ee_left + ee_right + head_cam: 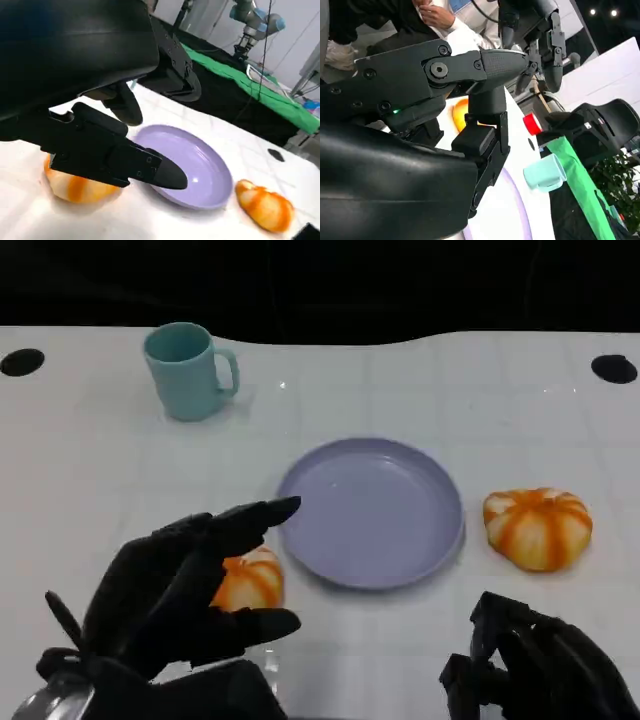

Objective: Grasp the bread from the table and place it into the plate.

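Our left hand (185, 585) hovers with its fingers spread over the near orange-and-white striped bread roll (250, 580), which lies on the white worktop (90, 470) just beside the near left rim of the round lilac plate (370, 510). The hand holds nothing; in the left wrist view its fingers (150, 167) reach past the roll (75, 185) without closing on it. We judge this the reach-and-grasp step: next we need to lower the fingers around the roll, close on it, then lift it over the rim. Our right hand (535, 665) hovers at the near edge, fingers curled in on nothing. A second striped roll (538, 527) rests right of the plate, and a teal plastic mug (188, 370) stands well behind
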{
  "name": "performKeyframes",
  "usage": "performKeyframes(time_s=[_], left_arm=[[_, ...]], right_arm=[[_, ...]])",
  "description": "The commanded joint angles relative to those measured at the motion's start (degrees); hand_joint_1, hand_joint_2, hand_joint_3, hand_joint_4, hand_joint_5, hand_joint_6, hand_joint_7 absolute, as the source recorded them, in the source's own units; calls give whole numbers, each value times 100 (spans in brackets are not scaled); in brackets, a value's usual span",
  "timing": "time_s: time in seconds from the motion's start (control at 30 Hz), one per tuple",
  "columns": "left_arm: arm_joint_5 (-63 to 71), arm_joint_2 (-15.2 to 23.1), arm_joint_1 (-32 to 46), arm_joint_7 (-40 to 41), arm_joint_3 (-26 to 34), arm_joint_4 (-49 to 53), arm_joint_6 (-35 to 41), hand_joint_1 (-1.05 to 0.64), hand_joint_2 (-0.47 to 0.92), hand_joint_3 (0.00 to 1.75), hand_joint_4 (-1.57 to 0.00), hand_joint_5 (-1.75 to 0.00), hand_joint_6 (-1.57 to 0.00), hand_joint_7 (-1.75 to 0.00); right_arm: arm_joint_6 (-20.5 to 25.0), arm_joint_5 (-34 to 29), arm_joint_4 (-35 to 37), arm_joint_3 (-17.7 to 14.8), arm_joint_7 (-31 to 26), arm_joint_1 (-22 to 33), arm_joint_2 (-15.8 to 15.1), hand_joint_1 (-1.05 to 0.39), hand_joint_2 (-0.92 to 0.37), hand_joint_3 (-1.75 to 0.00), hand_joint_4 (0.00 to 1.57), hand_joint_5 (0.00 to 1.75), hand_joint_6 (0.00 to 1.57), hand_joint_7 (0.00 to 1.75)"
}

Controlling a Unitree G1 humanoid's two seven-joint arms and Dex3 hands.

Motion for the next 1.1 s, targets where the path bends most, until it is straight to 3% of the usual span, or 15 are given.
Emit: performKeyframes(time_s=[0.03, 0.4, 0.7, 1.1], left_arm=[[1046, 223, -222, -301, -184, -306, 469, -70, 92, 0, -42, -42, -40, 0], [2773, 273, -676, -1139, -646, -60, 1089, -75, 90, 0, -39, -36, -36, 0], [3402, 170, -1104, -1833, -948, 574, 1421, -76, 88, 0, -43, -22, -32, 0], [3251, 25, -1532, -1005, -1103, 1866, 1477, -79, 88, 0, -48, -13, -31, 0]], right_arm=[[-39, 46, -52, -47, 24, 12, -53, -74, -92, -22, 89, 162, 79, 139], [-14, 8, -118, -18, -33, 26, -54, -75, -92, -21, 89, 161, 80, 139], [18, 21, -187, -11, -62, 63, -49, -74, -92, -21, 91, 160, 80, 139], [6, 29, -173, -31, -46, 71, -61, -74, -92, -21, 90, 159, 80, 138]])
